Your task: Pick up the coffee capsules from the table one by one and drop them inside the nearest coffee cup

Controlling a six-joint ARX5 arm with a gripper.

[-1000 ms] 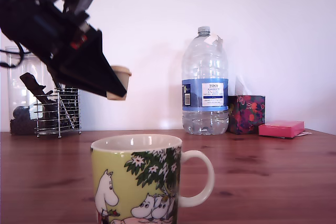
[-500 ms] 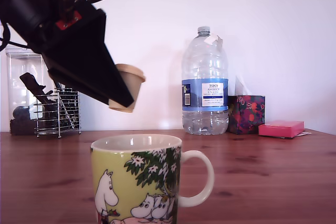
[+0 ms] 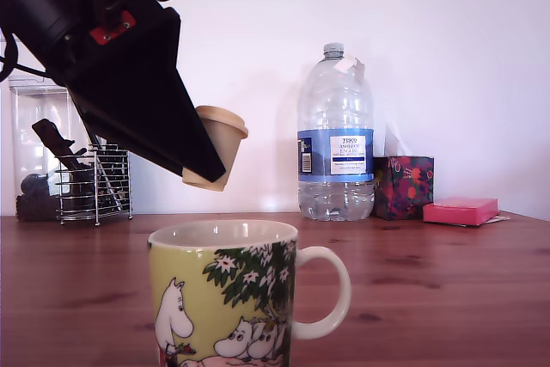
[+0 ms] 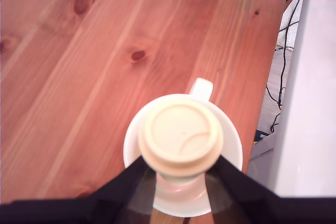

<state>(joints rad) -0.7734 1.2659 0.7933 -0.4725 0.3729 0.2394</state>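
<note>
Pincer [image 4: 181, 174] closed on beige capsule [image 3: 216, 148], fingers [image 3: 185, 139] clamping its sides, opened only to capsule width. Capsule is tilted, held in air above the mug [image 3: 225, 294], not touching it. Wrist view: capsule face sits directly over mug opening. Mug stands on worktop [image 3: 447, 290].

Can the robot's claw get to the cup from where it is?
Probably yes. The gripper holds the beige capsule above the mug, whose open mouth lies beneath it in the wrist view, nothing between.
</note>
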